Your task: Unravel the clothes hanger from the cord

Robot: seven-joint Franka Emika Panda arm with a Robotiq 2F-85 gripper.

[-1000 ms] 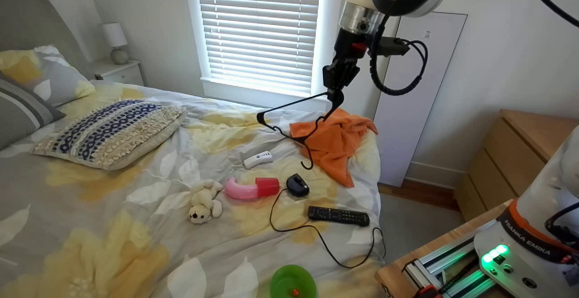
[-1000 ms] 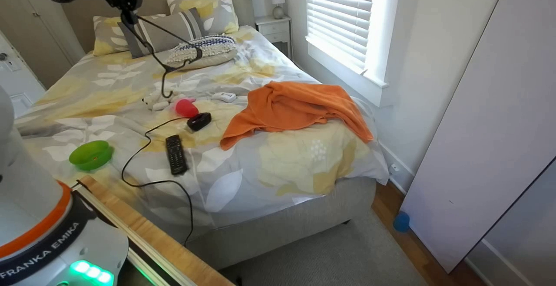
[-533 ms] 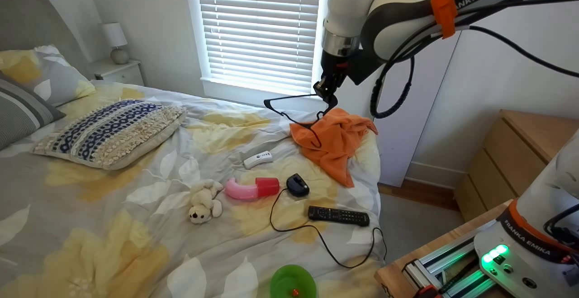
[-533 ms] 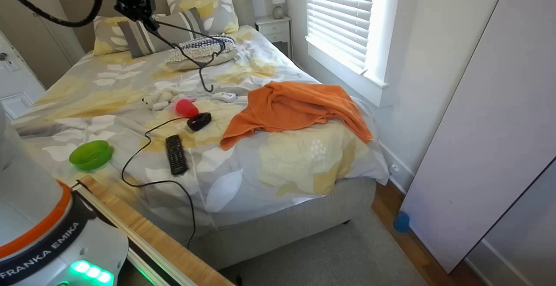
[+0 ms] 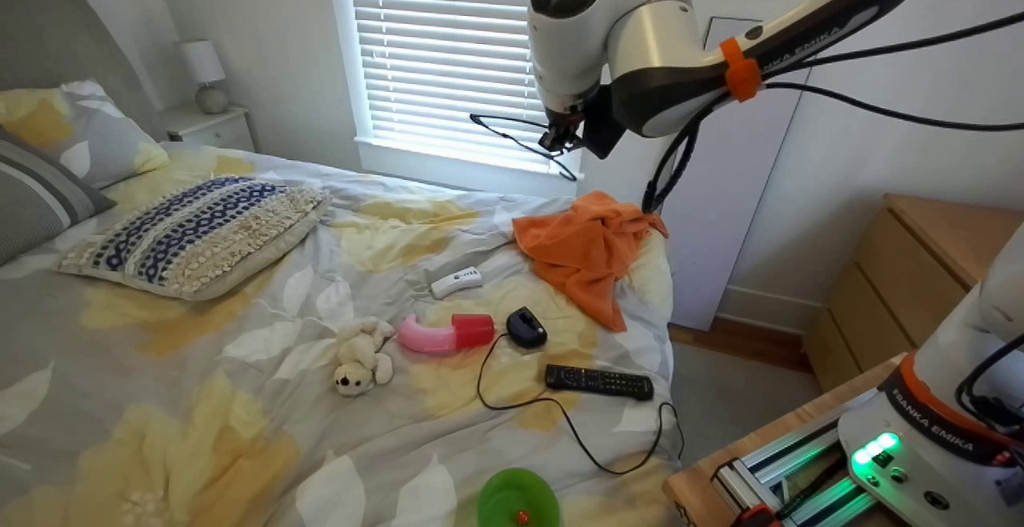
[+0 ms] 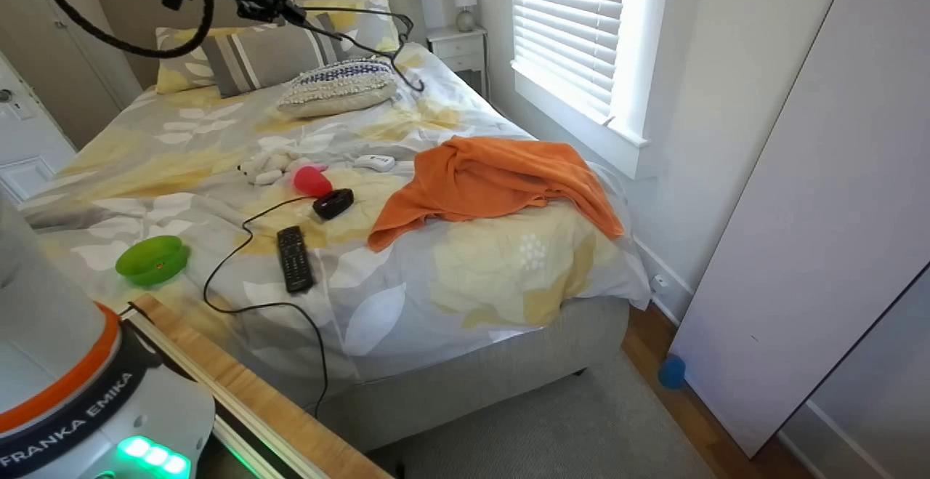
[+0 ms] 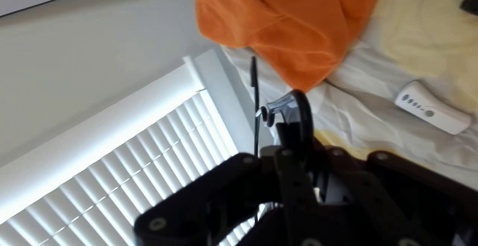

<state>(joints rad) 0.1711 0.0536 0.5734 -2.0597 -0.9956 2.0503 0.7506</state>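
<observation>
The gripper (image 6: 293, 12) has its fingers clamped on one end of the black clothes hanger (image 6: 393, 56), and the whole thing's up in the air, off the floral duvet (image 6: 436, 275). In an exterior view the hanger pokes out toward 3 to 4 o'clock from the fingertips, hook hanging at about 4. The wrist view's got a crumpled orange cloth (image 7: 298, 25) at 12 o'clock from the fingers, a white remote (image 7: 431, 108) around 3 and the window blinds (image 7: 127, 175) around 8. As for the black cord (image 6: 254, 308), it's lying on the duvet, well apart from the hanger: in an exterior view it leaves a rounded black device (image 6: 333, 203) toward 8 o'clock, squiggles along and drops over the duvet's edge near 6. Around that device you've got a black TV remote (image 6: 294, 259) at 7, a green bowl (image 6: 145, 254) between 8 and 9, a cream stuffed animal (image 6: 269, 166) at 10, and a pink-and-red toy (image 6: 312, 181) just beside it toward 11.
</observation>
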